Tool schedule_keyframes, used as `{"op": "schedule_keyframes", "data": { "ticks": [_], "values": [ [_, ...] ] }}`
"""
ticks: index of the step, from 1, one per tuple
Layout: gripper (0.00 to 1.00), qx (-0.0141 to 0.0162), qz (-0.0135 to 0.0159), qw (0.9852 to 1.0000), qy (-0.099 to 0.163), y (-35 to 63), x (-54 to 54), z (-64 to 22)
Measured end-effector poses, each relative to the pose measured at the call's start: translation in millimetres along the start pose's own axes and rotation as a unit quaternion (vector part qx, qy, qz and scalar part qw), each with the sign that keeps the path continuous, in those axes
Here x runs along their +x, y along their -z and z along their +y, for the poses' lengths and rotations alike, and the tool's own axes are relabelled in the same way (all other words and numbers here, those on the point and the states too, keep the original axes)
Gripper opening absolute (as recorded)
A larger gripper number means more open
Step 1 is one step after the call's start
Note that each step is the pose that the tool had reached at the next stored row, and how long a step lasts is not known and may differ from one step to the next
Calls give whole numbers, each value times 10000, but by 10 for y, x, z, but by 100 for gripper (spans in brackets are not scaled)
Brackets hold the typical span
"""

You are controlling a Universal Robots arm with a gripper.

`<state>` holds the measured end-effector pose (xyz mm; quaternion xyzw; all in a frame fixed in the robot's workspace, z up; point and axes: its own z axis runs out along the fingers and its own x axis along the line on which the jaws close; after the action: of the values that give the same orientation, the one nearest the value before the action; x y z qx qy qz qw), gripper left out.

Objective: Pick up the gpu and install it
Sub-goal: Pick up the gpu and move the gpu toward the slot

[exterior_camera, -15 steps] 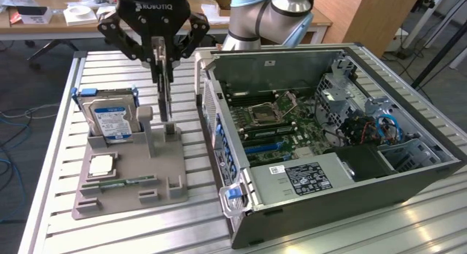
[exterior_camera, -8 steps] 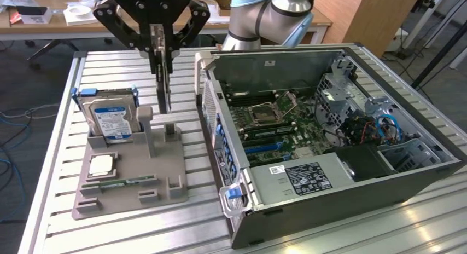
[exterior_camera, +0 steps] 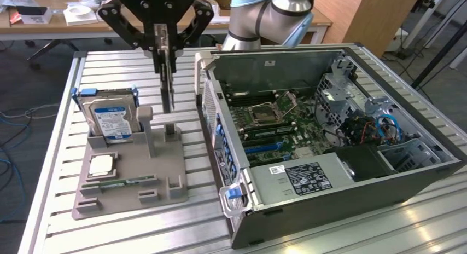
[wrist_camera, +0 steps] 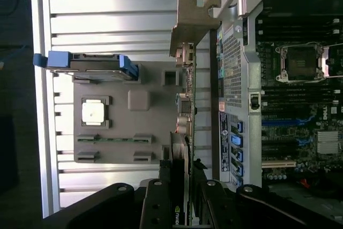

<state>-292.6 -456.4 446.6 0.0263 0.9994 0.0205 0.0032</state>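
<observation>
Above the grey holder (exterior_camera: 139,180), to the exterior view's left of the open computer case (exterior_camera: 350,210), the gripper (exterior_camera: 167,48) pinched the gpu (exterior_camera: 168,84) by its top edge, and the card hung upright. So thin a hold could let it twist or catch the case's side wall. Underneath ran a slatted metal table (exterior_camera: 117,62). A desk (exterior_camera: 44,25) stood far behind, and cables (exterior_camera: 15,114) lay on the floor.

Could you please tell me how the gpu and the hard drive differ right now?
The gpu is a thin dark card; the hard drive is a thick silver block with a blue-white label. The gpu is clamped in the gripper; the hard drive sits untouched in its slot on the gray holder. Both stand upright on edge.
</observation>
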Motion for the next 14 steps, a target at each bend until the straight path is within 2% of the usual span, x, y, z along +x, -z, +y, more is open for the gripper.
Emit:
{"op": "schedule_keyframes", "data": {
  "ticks": [14],
  "values": [
    [26, 0, 8, 10000, 0, -5, -634, 33]
  ]
}}
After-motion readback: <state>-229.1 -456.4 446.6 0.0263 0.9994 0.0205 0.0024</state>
